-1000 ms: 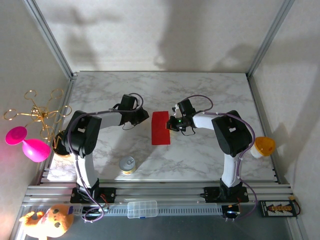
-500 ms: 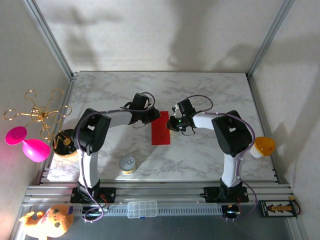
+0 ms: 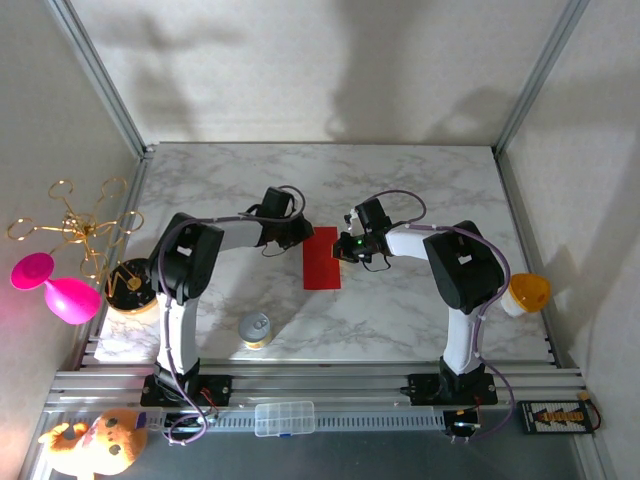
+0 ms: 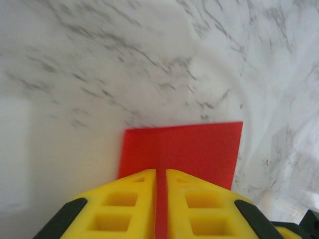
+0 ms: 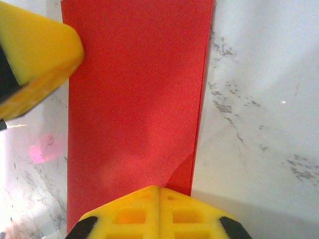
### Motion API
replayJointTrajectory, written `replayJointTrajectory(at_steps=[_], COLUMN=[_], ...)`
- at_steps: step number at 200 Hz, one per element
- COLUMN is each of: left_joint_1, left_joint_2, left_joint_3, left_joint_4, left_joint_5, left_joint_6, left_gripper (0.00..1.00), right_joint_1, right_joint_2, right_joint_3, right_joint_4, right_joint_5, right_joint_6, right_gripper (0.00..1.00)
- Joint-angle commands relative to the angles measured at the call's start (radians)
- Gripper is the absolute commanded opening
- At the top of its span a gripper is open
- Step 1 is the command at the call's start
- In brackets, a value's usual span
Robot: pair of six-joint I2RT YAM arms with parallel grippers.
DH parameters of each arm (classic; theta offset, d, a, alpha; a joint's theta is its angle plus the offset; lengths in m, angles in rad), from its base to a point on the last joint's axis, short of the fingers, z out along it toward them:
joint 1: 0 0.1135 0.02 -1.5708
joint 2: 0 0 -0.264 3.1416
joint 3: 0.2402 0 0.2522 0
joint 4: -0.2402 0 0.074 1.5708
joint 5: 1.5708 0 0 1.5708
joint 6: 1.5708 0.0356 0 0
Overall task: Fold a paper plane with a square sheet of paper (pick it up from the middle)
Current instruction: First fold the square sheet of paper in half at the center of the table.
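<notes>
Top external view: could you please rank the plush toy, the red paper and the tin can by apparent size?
Largest to smallest:
plush toy (its nearness to the camera is unsure)
red paper
tin can

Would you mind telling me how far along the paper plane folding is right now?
Done: the thin bright red paper sheet lies on the marble table as a rectangle, apparently folded in half. In hand: the left arm's fingers sit nearly closed over one corner, the right arm's fingers shut at its opposite long edge. Left: nose folds and wings; no dart shape yet.
</notes>
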Motion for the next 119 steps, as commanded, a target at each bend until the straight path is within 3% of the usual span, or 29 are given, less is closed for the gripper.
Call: replayJointTrajectory(at_steps=[1,79,119], left_joint_1=[0.076,0.063,0.007], left_joint_2=[0.025,-0.093,-0.036], left_joint_3=[-0.031,-0.015,-0.008], left_joint_4=[0.001,0.038,0.052], left_joint_5=[-0.07,0.026,0.054], left_joint_6=[0.027,0.03,0.002], left_gripper=[0.14,0.13,0.12], right_joint_1=[-0.013,-0.014,-0.013], right_joint_2=[0.163,0.158,0.165], right_joint_3=[-0.113,-0.095,-0.094], right_joint_4=[-0.285,-0.298,-0.292], right_joint_5=[0.357,0.359,0.355], right_joint_6=[-0.027,-0.035,-0.035], right_gripper=[0.04,0.04,0.04])
